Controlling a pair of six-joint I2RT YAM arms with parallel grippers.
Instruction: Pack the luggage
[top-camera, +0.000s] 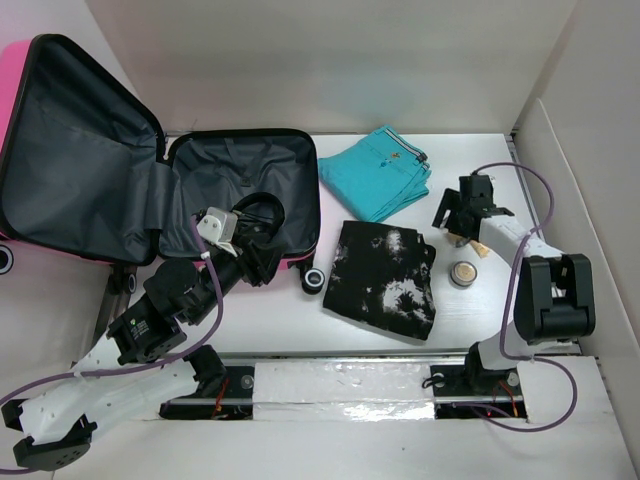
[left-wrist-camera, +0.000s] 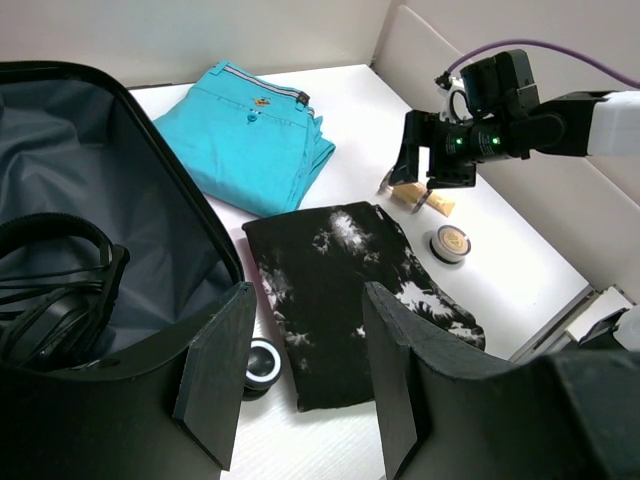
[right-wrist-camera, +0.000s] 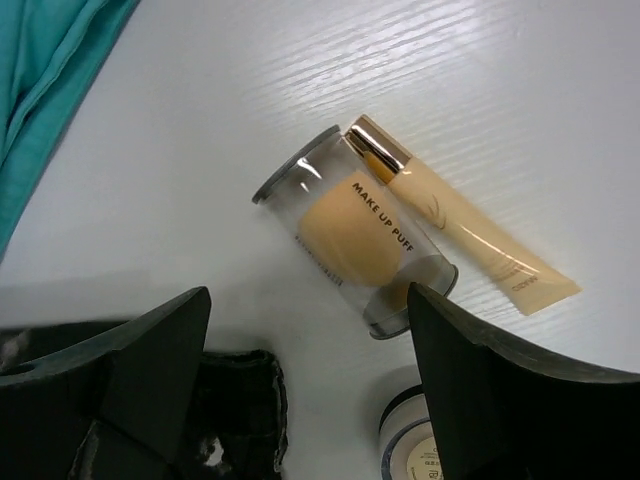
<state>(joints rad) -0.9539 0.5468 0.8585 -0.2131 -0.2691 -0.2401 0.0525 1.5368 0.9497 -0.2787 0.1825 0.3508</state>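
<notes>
Open at ten o'clock on the white counter (top-camera: 270, 325), the bright pink hard-shell luggage (top-camera: 80, 150) shows its dark grey fabric lining, the lid propped back at far left. Black over-ear headphones (top-camera: 262, 212) lie inside the base half. The left gripper (left-wrist-camera: 305, 325) hangs over the base's near rim, its flat black fingers (left-wrist-camera: 215, 370) apart with nothing between them. A black caster wheel (top-camera: 314, 280) sits at the case's five o'clock corner.

At twelve o'clock lie folded teal trousers (top-camera: 378, 172), smooth cotton with a striped waistband. At their six o'clock is a folded black garment (top-camera: 385, 280) mottled with white.

At three o'clock the right gripper (right-wrist-camera: 305, 300) hovers with its fingers (right-wrist-camera: 150, 350) spread wide and empty above a clear plastic cylinder (right-wrist-camera: 355, 245) printed "MAKE UP PUFF", a peach egg-shaped sponge inside. Touching the cylinder at its two o'clock side lies a cream squeeze tube (right-wrist-camera: 470, 240) with a shiny gold cap, its small print unreadable. A small round jar (top-camera: 463, 272) stands at the cylinder's five o'clock.
</notes>
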